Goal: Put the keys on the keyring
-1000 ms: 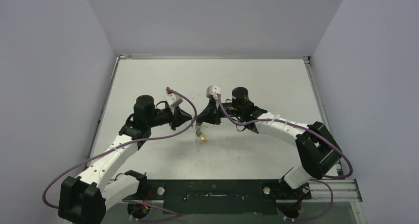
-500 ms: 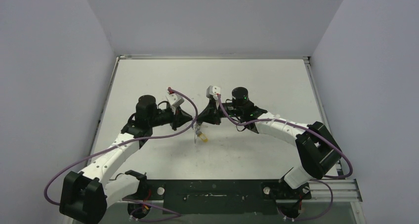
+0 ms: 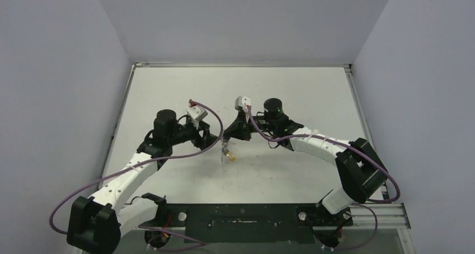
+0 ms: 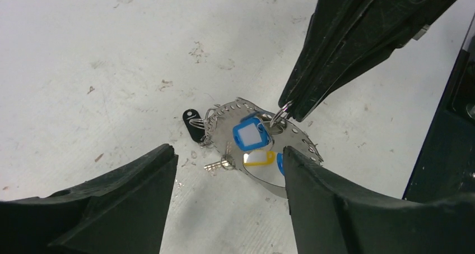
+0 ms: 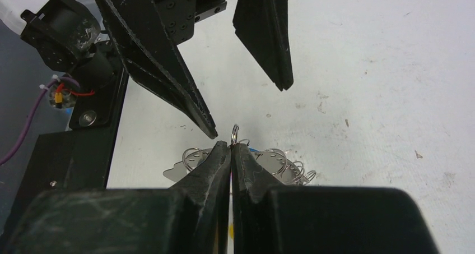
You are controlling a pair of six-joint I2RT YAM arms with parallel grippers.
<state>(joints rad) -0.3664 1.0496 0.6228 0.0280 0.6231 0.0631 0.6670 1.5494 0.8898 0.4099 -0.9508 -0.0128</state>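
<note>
Two robot arms (image 3: pixel 115 185) with white shell links, bulky black joint housings (image 3: pixel 358 175), looping purple cables (image 3: pixel 63 203), and scratched matte-black gripper fingers (image 5: pixel 162 58) tapering to narrow wedge tips, screws near their bases.

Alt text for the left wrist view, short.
Right gripper, shut, pinches a small wire ring at a cluster of keys with blue, yellow and black heads hanging above the white table. Left gripper fingers stand open in the foreground.

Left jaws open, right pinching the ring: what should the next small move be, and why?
Probably open the right gripper to let go of the ring: the shut right gripper pinches the thin silvery wire ring, and the left fingers hold nothing.
</note>
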